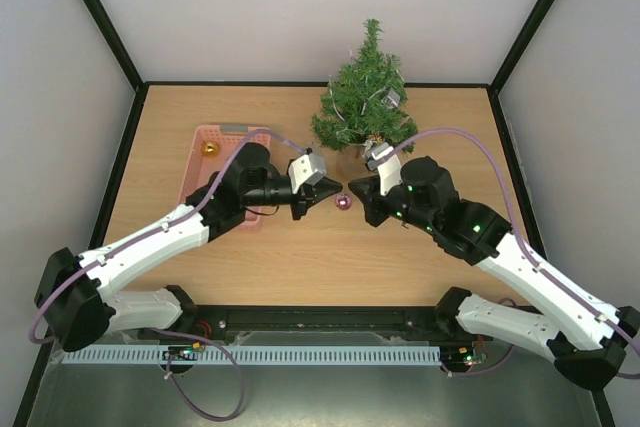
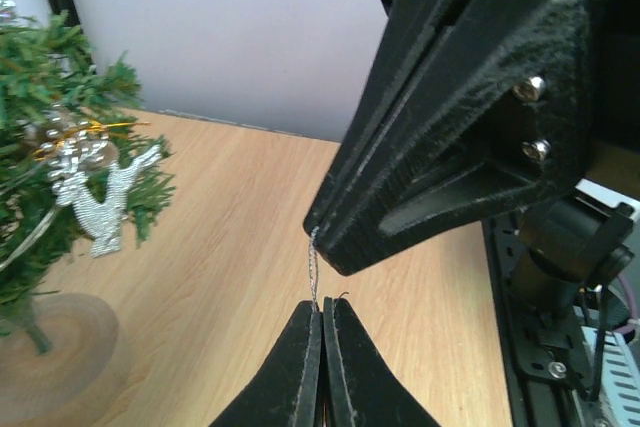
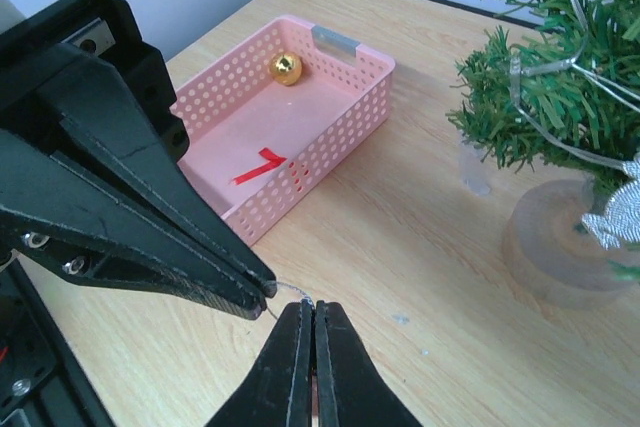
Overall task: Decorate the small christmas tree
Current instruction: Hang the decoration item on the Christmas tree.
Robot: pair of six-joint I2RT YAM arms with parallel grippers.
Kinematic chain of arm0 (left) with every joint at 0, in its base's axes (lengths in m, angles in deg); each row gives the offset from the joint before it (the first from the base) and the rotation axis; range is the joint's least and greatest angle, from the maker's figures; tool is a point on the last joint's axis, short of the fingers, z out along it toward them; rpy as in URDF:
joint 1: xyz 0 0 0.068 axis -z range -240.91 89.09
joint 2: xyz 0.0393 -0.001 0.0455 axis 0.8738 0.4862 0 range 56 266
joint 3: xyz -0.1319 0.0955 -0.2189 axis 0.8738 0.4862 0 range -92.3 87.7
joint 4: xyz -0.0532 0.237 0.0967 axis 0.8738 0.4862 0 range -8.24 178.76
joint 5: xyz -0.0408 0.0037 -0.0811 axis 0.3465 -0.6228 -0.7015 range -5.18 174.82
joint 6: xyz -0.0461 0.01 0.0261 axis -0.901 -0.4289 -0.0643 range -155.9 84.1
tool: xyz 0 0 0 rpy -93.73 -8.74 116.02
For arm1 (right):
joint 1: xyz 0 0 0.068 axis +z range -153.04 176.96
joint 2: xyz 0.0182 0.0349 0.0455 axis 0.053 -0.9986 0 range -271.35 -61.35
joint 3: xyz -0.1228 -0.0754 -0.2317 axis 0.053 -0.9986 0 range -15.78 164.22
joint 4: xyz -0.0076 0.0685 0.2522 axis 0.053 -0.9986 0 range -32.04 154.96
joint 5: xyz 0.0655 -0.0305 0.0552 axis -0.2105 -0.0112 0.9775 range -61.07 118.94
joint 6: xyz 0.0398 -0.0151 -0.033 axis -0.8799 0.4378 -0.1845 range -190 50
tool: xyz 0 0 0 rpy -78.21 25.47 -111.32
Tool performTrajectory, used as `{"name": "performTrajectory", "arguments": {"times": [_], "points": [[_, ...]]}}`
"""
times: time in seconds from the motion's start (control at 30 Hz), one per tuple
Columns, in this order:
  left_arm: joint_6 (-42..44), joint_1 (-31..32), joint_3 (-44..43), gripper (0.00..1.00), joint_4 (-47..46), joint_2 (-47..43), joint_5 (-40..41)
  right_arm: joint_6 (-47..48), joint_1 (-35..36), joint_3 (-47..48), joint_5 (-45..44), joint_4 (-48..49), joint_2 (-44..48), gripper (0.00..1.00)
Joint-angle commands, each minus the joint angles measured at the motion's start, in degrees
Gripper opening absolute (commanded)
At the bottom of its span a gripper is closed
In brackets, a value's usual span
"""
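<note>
- Top external view puts the small christmas tree (image 1: 365,97) at the far side of the table (image 1: 300,257), right of centre. It stands upright on its round pale base (image 3: 555,237), and the pink basket (image 3: 335,142) sits well off to its left.
- The two arms meet nose to nose just in front of the tree. The left gripper (image 1: 333,185) has its jaws pressed fully together, and so does the right gripper (image 1: 352,187).
- Each wrist view shows the tips pinching a thin silver thread (image 2: 313,267) that runs between them, and nothing else is in either grip.
- A small pink bauble (image 1: 344,202) sits just below the two tips. I'd guess it hangs from that thread, but the join is too small to make out.
- The tree carries a silver reindeer (image 2: 100,207) on a near branch, and one gold ball (image 3: 286,68) lies in the basket.
- To my eye the tree is light and top-heavy on that small base, so a push on a branch could tip or slide it.
- The needles look soft and springy, and the branches probably bend rather than resist.
- Best to touch only an outer branch tip and slip the loop over it. If the tree needs steadying, hold it low on the trunk or at the base.
</note>
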Motion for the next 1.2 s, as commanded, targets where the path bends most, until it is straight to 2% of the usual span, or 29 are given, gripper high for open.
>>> {"name": "performTrajectory", "arguments": {"times": [0.0, 0.43, 0.87, 1.17], "points": [[-1.92, -2.18, -0.02, 0.02, -1.41, 0.37, 0.51, 3.32, 0.2, -0.81, -1.91, 6.22, -2.81, 0.02], [-6.49, -10.46, 1.41, 0.02, -4.51, 4.39, -0.87, 7.97, -0.89, -0.62, -10.68, 15.12, -12.11, 0.02], [-7.81, -12.61, -2.02, 0.02, -8.66, 13.03, -1.45, 10.26, -7.58, -0.19, -8.13, 20.66, -18.99, 0.02], [-9.83, -13.95, -2.72, 0.02, -12.37, 15.63, -3.68, 11.87, -8.76, 2.45, -7.87, 19.06, -22.33, 0.02]]}}
